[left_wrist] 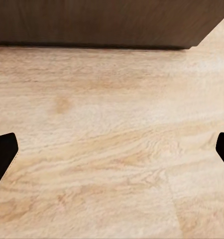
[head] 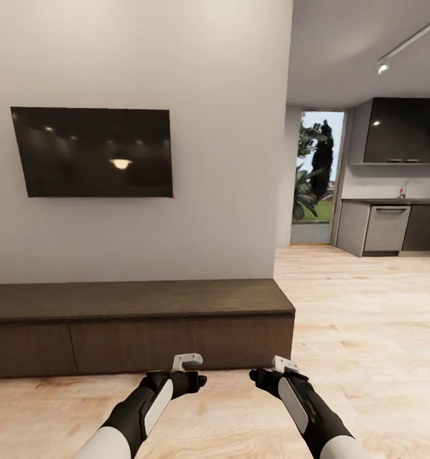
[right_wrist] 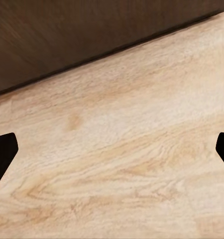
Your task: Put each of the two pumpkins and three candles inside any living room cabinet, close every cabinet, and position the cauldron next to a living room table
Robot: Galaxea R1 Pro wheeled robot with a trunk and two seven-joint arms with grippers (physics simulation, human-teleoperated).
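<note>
Progress: judged from the present scene, none of the placing work can be confirmed. The cabinet (head: 138, 325) stands against the wall below the television (head: 93, 152), and its flat top is bare. Its drawer fronts sit flush with no gap showing, so the visible part appears closed; what lies inside cannot be seen. Its left end runs out of the head view, so the state of that part cannot be told. Pumpkins, candles, cauldron and the glass-topped piece remain to be located, and all five small items still need stowing as far as these pictures allow a judgement.

Claws: the left claw (head: 187, 362) and the right claw (head: 285, 364) are held low over the wooden floor (head: 367, 306), side by side and apart from one another. In the left wrist view the fingertips (left_wrist: 3, 152) sit at opposite edges of the picture with bare floor between them; the right wrist view shows the same spread (right_wrist: 3, 152). Both claws are released and carry nothing.

Relative position: the cabinet lies just beyond both claws, on the far side, with a strip of floor between. The right claw points near the cabinet's right end. A kitchen (head: 393, 223) lies far right
</note>
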